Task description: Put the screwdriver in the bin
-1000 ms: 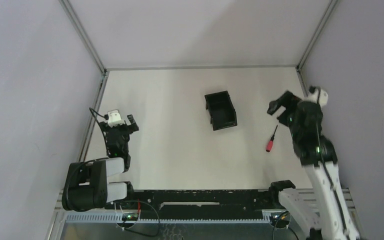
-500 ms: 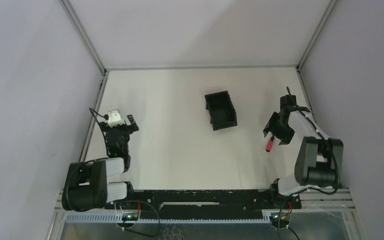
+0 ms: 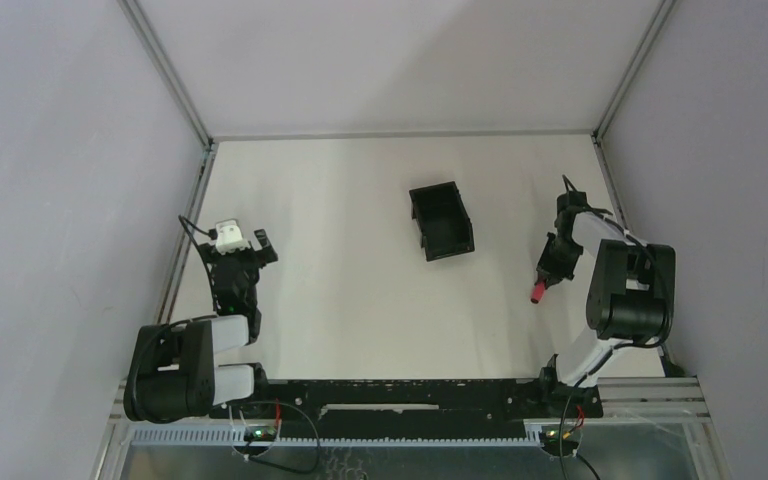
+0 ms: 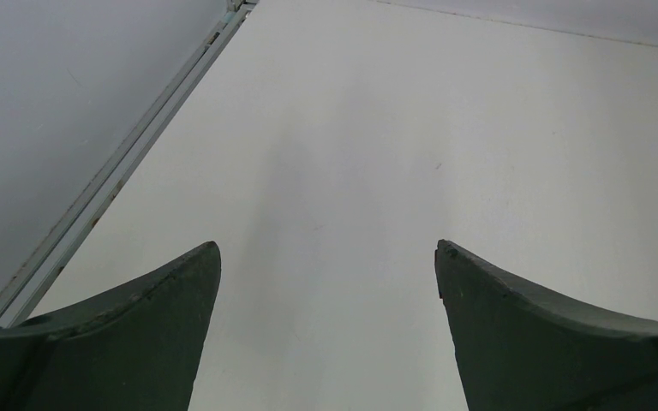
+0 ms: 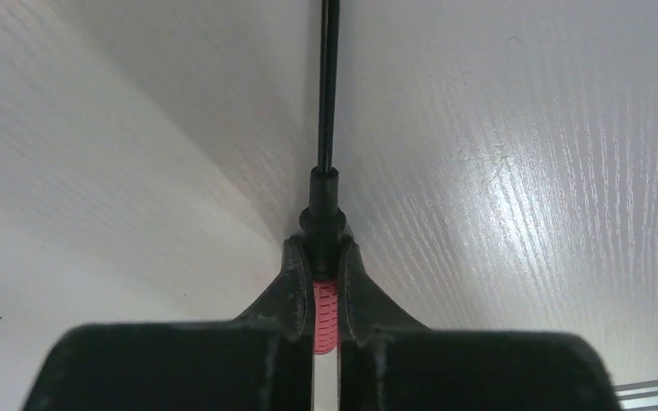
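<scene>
The screwdriver [image 3: 539, 291] lies on the white table at the right, its red-pink handle end showing below my right gripper [image 3: 549, 272]. In the right wrist view the ribbed pink handle [image 5: 326, 312] sits clamped between the two fingers, and the thin black shaft runs straight ahead over the table; my right gripper [image 5: 323, 253] is shut on it. The black bin [image 3: 442, 221] stands to the left of it, near the table's middle, apart from the gripper. My left gripper [image 3: 243, 252] rests open at the left side, with only bare table between its fingers [image 4: 171, 291].
Grey enclosure walls and metal rails [image 3: 188, 235] border the table on the left, back and right. The right arm's body [image 3: 628, 290] is folded close to the right wall. A black bar with cabling [image 3: 400, 395] runs along the near edge.
The right arm came down from above onto the screwdriver and its jaws went from wide open to shut on the handle. The left arm and the bin did not move.
</scene>
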You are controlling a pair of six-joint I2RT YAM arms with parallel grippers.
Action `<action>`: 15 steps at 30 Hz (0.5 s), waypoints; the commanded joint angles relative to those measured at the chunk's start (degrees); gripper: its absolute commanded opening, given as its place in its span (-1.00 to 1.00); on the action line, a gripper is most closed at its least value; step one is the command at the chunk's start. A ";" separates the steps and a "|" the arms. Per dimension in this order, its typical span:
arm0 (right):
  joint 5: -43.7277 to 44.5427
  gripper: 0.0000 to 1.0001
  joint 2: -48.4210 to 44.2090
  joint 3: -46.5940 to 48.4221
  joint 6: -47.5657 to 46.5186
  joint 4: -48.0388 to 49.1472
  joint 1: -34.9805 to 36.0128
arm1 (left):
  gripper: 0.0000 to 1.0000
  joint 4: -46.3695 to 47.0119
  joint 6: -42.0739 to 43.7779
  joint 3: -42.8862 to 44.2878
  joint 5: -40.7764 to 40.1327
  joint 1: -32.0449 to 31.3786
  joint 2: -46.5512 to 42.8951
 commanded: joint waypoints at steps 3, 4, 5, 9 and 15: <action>1.10 -1.00 -2.30 7.17 -2.71 -3.12 0.44 | 1.00 1.77 0.94 2.04 -0.42 -0.25 -0.49; 1.21 -1.00 -3.88 9.82 -3.08 -5.74 0.71 | 1.00 1.77 0.94 2.04 -0.41 -0.24 -0.48; 1.45 -1.00 -4.64 13.08 -3.46 -9.03 0.85 | 1.00 1.77 0.94 2.08 -0.42 -0.23 -0.48; 3.11 -1.00 -4.64 26.80 -4.20 -22.06 1.25 | 1.00 1.77 0.96 2.04 -0.52 -0.27 -0.48; 3.96 -1.00 -2.17 40.63 -3.80 -31.58 2.98 | 1.00 1.77 0.94 2.04 -0.40 -0.29 -0.48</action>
